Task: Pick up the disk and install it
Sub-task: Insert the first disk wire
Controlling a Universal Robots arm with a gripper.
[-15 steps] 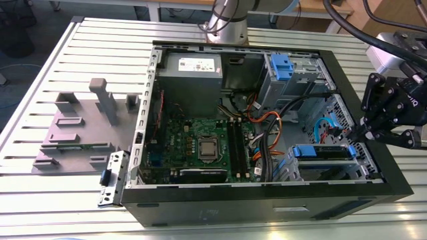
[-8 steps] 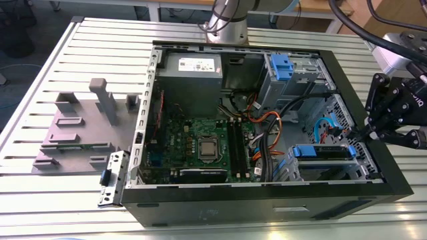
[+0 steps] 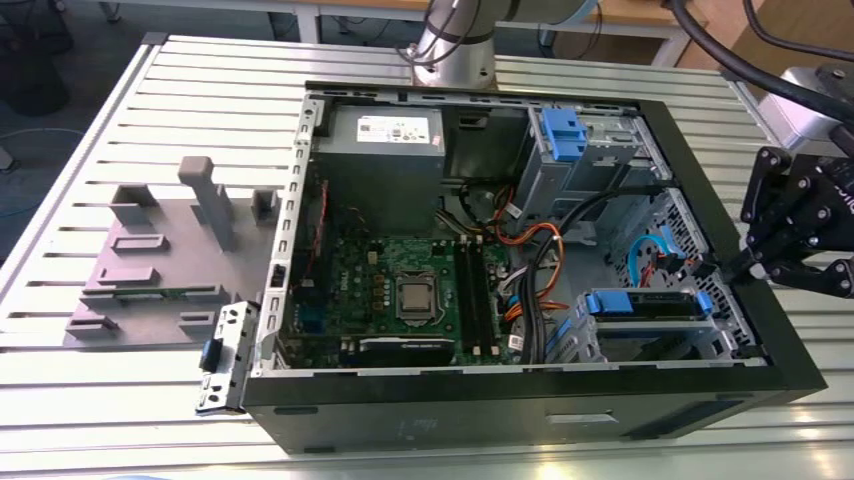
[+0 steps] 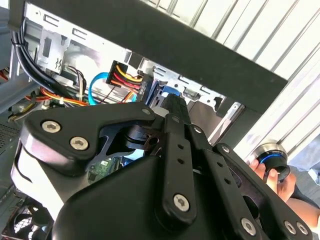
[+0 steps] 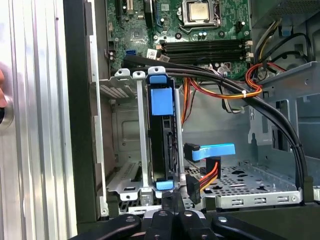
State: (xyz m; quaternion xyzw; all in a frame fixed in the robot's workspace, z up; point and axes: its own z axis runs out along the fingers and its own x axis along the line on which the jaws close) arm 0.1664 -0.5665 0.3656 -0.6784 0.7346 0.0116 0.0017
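One disk (image 5: 162, 135): seated edge-on in drive cage (image 5: 141, 150), apparently so it rides the rails.
Gripper (image 5: 172, 200): jaws narrow, empty, over case's rim, clear of disk's end.

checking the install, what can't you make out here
- Disk label: first wrist view sees it edge-on inside the drive cage.
- Disk's far end: exterior view, the cage hides it.
- Cage interior: second wrist view, the pincer body blocks it.
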